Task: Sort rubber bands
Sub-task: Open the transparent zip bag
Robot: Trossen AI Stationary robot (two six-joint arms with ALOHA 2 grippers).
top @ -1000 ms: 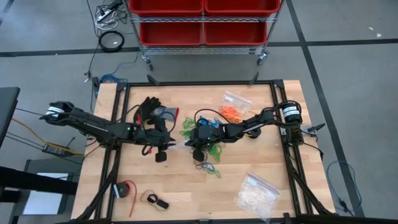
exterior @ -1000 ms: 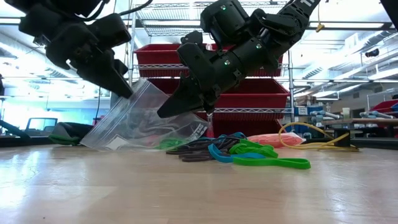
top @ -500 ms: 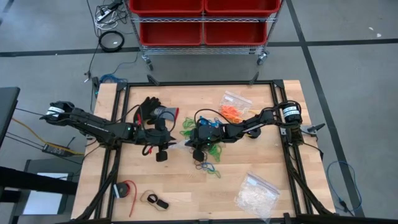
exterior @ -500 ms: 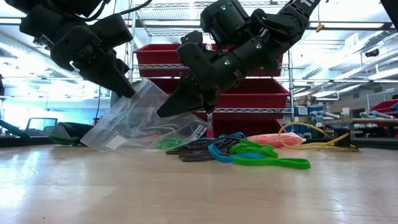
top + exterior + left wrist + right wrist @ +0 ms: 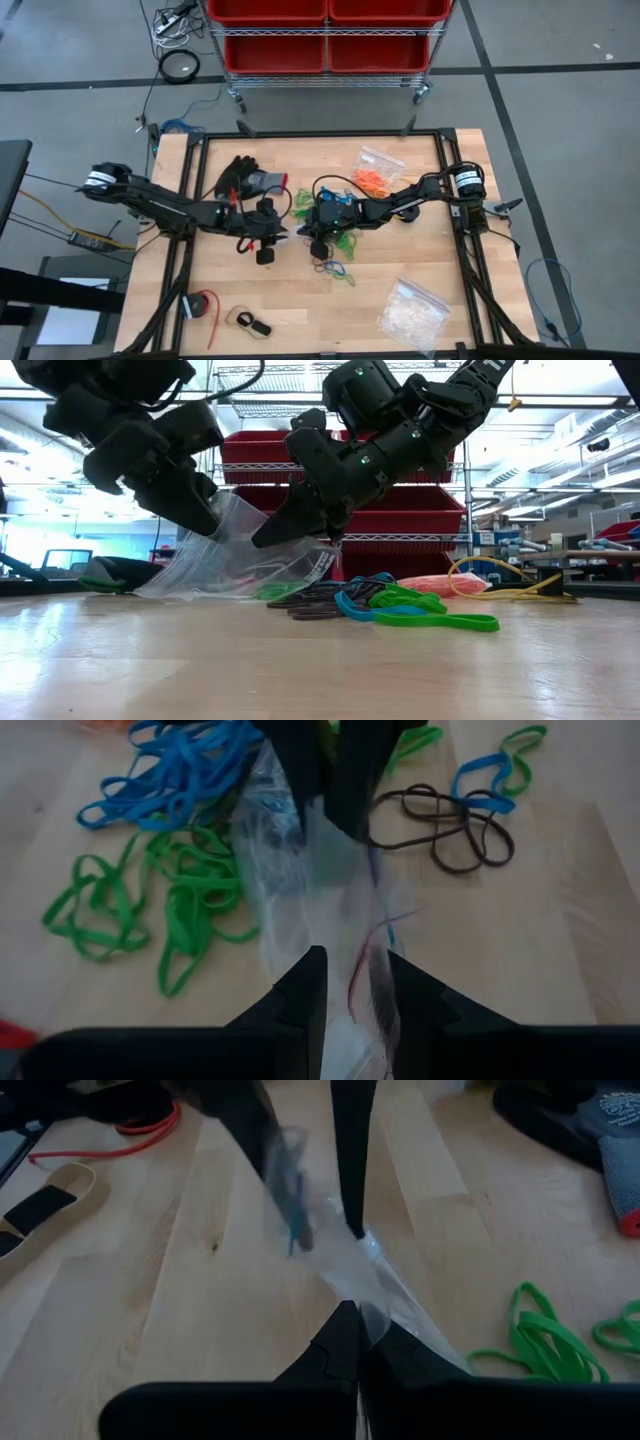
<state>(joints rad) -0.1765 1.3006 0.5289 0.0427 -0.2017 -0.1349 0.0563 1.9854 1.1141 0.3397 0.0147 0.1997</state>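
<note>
Both hands are at one clear zip bag (image 5: 235,560) above the table (image 5: 400,260): left hand (image 5: 200,520) part open around one edge, right hand (image 5: 275,538) shut tight on the other. Rubber bands (image 5: 400,610) lie loose just beside it, on the table. Risk: pulling apart may tear the film or slip a pinch, collapsing the opening.

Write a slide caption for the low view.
The right gripper holds a clear plastic bag above the table, beside a pile of rubber bands.
</note>
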